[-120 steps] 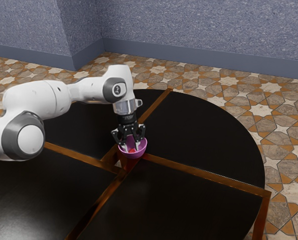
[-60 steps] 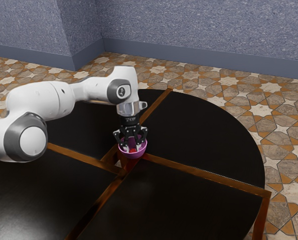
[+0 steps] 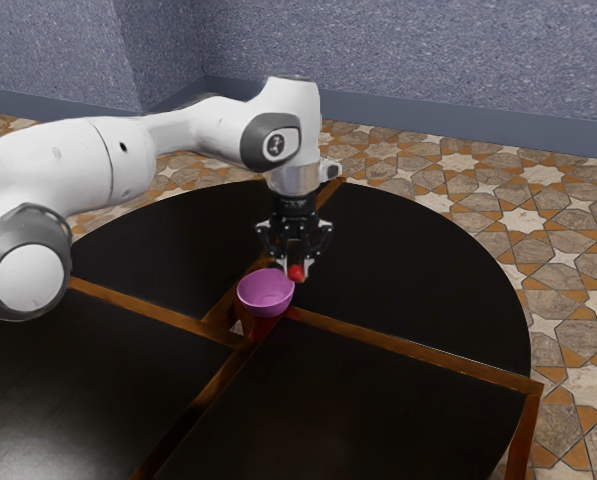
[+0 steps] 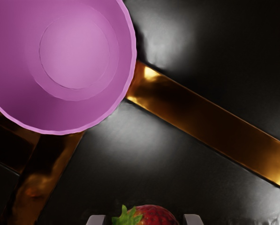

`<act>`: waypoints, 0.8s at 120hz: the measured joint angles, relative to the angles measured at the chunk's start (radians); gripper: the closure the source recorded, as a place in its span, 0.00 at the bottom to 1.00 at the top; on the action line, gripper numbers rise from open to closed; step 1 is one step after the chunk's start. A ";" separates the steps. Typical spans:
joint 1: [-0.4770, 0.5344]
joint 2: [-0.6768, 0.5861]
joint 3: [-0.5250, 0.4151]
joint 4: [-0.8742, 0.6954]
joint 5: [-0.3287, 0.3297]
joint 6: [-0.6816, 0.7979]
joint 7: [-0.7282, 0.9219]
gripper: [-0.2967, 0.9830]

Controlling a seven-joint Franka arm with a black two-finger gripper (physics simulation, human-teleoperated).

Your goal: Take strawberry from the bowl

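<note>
The table (image 3: 408,270) is round and black, crossed by brown strips. Over it reaches the white arm (image 3: 68,165), with a small emblem (image 3: 276,145) on its wrist joint and pale marks on the black collar (image 3: 296,204), both too small to read. The pink bowl (image 3: 265,296) sits on the table. The gripper (image 3: 297,269) is raised just beside it, toward the exterior view's right, fingers parted by about the strawberry's (image 3: 296,272) width and clamped on it. The strawberry is out of the bowl, red and seed-dotted, with a green leafy cap (image 4: 126,217).
</note>
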 joint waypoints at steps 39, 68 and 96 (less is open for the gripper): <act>-0.106 0.144 0.013 0.139 -0.004 0.021 -0.007 0.68; -0.088 0.179 0.018 0.136 -0.020 0.037 -0.009 0.52; 0.104 -0.478 0.120 -0.286 -0.157 0.040 0.064 0.34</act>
